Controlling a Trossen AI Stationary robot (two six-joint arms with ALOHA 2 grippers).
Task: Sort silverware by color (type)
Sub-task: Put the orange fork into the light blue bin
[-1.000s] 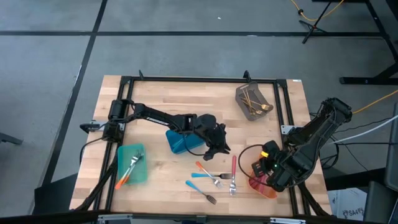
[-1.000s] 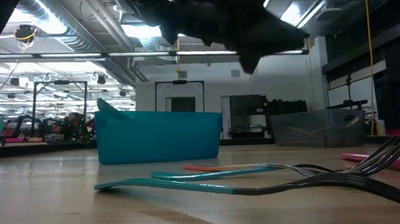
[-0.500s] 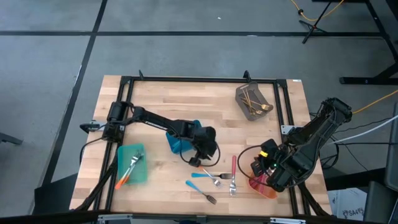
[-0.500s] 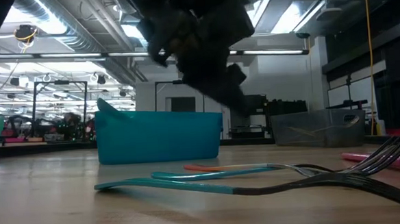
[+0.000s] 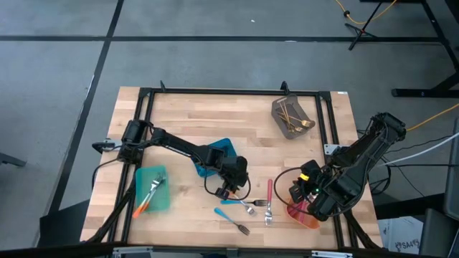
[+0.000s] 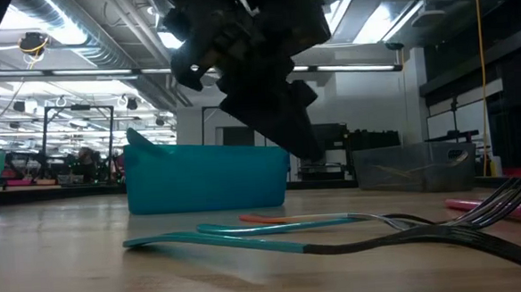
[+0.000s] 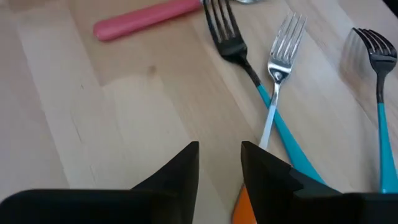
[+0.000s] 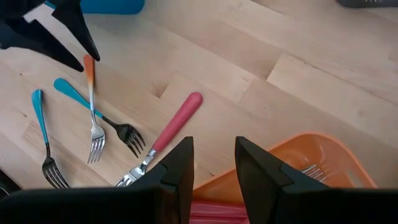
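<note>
Left pincer (image 7: 219, 163) now lowering over orange-handled fork (image 7: 272, 112), fingers apart, lining up next pick.

Loose on the wooden table (image 5: 179, 122) lie four pieces of silverware: two blue-handled forks (image 5: 231, 201) (image 5: 230, 218), one orange-handled fork (image 5: 240, 198) and one pink-handled utensil (image 5: 270, 195). Four bins stand on it: one teal (image 5: 152, 188), one blue (image 5: 208, 163), one grey (image 5: 291, 117) and one orange (image 5: 304, 216). Two robot arms work the table.
</note>
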